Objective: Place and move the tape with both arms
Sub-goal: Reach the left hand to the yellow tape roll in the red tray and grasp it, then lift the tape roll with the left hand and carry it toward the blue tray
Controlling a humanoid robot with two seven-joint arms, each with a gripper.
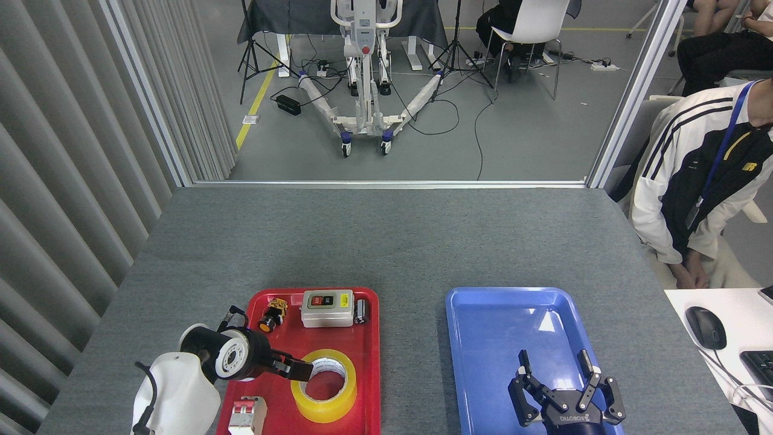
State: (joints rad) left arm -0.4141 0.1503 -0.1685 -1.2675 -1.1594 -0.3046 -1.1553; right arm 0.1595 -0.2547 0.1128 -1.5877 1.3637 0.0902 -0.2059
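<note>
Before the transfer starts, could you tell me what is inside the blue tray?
The blue tray shows only bare blue floor. The right gripper hangs over its near end, hiding what lies beneath it.

Left end effector (300, 370) at tape (324, 385), red tray (367, 338)

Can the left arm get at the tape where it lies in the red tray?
Probably yes. The left gripper is already at the tape's left rim, nothing between them. The breaker and push button lie clear of it.
</note>
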